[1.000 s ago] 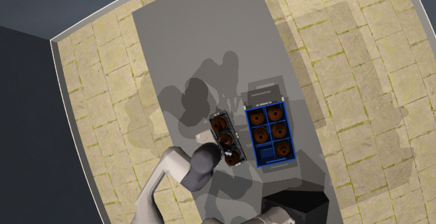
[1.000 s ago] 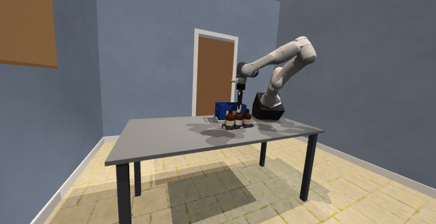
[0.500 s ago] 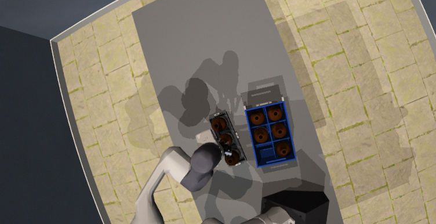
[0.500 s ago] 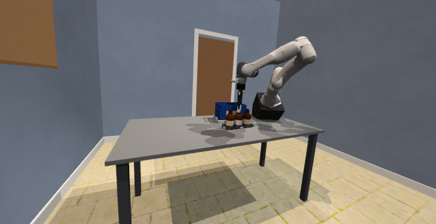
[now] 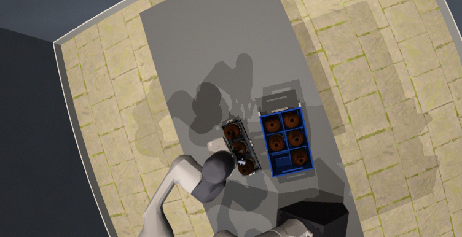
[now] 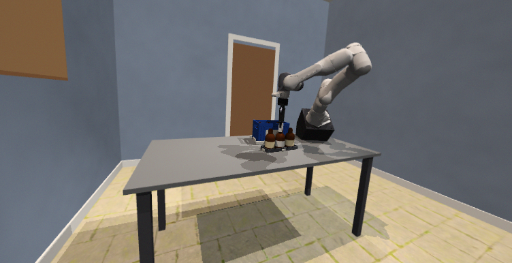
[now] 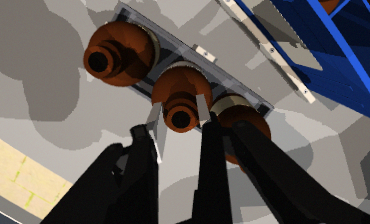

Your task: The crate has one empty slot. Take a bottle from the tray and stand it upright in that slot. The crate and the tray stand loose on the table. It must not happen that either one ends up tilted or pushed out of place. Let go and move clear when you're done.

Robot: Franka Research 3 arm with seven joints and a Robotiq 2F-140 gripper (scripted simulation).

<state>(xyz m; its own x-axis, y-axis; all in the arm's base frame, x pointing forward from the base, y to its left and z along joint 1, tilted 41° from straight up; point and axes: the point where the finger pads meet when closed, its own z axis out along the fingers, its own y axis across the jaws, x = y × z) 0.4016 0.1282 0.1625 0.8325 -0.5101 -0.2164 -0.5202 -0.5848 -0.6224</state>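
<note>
Three brown bottles stand in a dark tray on the grey table. My gripper is shut on the neck of the middle bottle, which still stands in the tray between the far bottle and the near bottle. In the side view the gripper comes straight down onto the middle bottle. The blue crate stands right of the tray and holds several bottles. Its empty slot is at the near left corner.
The robot's black base stands at the table's end behind the crate. Bare grey table lies left of the tray, partly under my arm. The arm's wrist covers the tray's near left side.
</note>
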